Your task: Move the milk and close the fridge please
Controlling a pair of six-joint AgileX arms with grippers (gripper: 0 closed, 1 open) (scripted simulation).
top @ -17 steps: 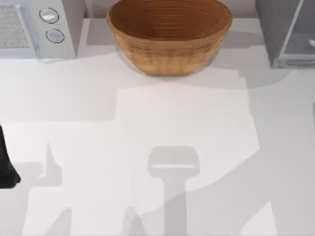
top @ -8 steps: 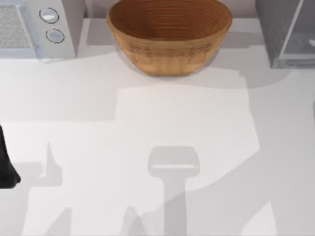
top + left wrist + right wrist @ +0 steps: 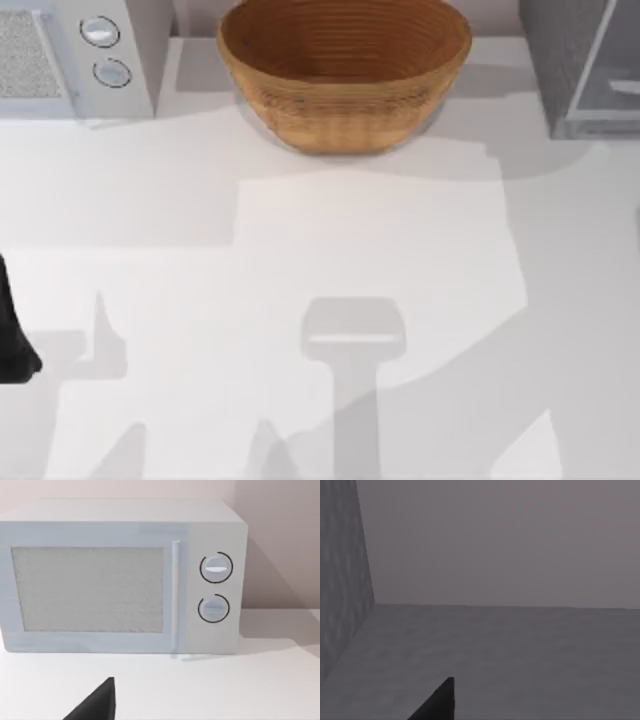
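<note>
From above, we see the white desk (image 3: 330,230) with a wicker bowl (image 3: 343,70) at its far edge, near the middle; what we can see of its inside holds nothing. At the far left corner stands a white microwave (image 3: 75,55) with two round knobs. At the far right corner stands the fridge (image 3: 585,65), its speckled dark-grey side facing the bowl and a lighter grey panel beside it; we cannot tell from here what is in it. Our left arm (image 3: 12,335) shows as a dark shape at the desk's left edge.

In the left wrist view, we face the microwave (image 3: 120,577) with its door closed, and a dark tip of our left hand (image 3: 97,705) points toward it over the desk. We cannot tell whether that hand is spread or pressed together.

The right wrist view is dim and grey: a speckled wall (image 3: 342,575), a flat grey floor, and a dark tip of our right hand (image 3: 437,702), whose state we cannot tell. We cannot say where the milk is.
</note>
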